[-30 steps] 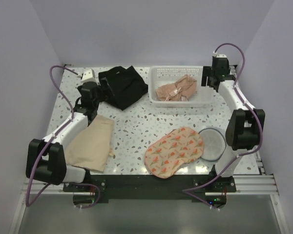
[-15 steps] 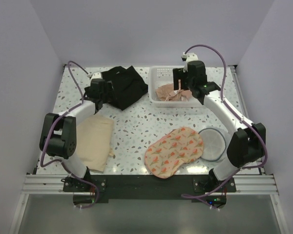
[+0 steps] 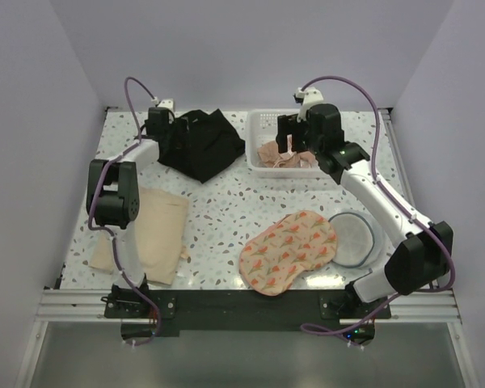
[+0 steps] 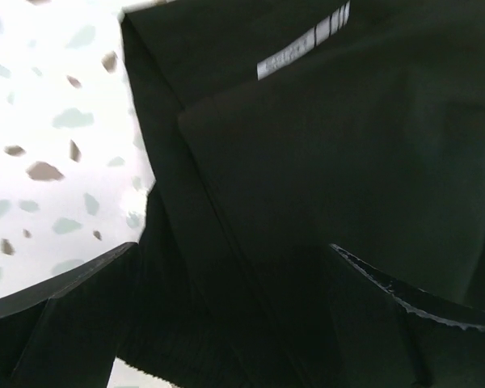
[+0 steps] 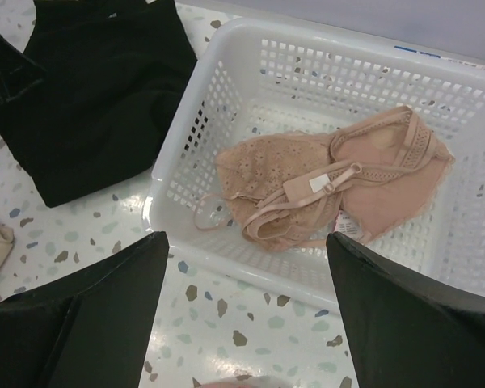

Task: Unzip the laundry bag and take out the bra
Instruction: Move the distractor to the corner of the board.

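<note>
A peach lace bra [image 5: 323,182] lies crumpled in a white plastic basket [image 5: 196,121] at the far edge of the speckled tabletop [image 3: 226,198], right of centre. The right claw [image 5: 246,236] hovers above the basket's near rim, its fingers spread wide and holding nothing. At the far left corner, the left claw [image 4: 233,250] hangs low over a folded black garment [image 3: 200,145]. Its fingers are also apart with only dark cloth beneath them.

Near the right end of the near edge rests a round grey disc that appears to be the mesh laundry bag [image 3: 354,240]. Whether its zip is undone cannot be told from above. A floral pouch [image 3: 289,249] touches its left side, and a beige cloth [image 3: 149,234] lies towards the near left corner.

With the bra outside the bag, the removal looks already done.

The bra should handle as light and limp, its cups only slightly shaped. The loose straps and clasp are likely to trail and snag in the basket's slots. The bunched band between the cups, near the visible label, looks the surest place to pinch.
</note>
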Motion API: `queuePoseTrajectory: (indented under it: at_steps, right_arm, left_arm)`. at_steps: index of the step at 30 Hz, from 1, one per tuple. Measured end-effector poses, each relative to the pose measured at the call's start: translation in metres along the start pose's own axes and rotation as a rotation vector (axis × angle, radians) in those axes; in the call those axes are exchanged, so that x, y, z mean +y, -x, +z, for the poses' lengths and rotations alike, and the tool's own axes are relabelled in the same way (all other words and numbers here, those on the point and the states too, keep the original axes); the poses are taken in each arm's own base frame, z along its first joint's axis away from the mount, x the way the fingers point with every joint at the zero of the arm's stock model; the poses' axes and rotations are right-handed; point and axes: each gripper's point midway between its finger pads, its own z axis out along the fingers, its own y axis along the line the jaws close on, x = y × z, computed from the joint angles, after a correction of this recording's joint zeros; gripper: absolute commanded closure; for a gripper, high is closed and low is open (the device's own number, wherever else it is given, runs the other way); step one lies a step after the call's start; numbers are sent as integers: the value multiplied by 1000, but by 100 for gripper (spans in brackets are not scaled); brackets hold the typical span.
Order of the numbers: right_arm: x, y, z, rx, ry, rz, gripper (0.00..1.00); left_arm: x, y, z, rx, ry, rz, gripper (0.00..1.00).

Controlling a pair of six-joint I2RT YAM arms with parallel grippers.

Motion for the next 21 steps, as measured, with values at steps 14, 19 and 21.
queuePoseTrajectory:
  at_steps: [14,19,21]
  right_arm:
    - [16,-30,-5,55,17,-23,16]
    - [16,-36,-8,63,19,-17,16]
    - [16,-36,-10,62,20,-15,16]
  left_arm:
    - [4,-47,24,120,-7,1,16]
    - [4,-46,29,121,11,-32,65]
    - [6,-45,28,120,29,-47,85]
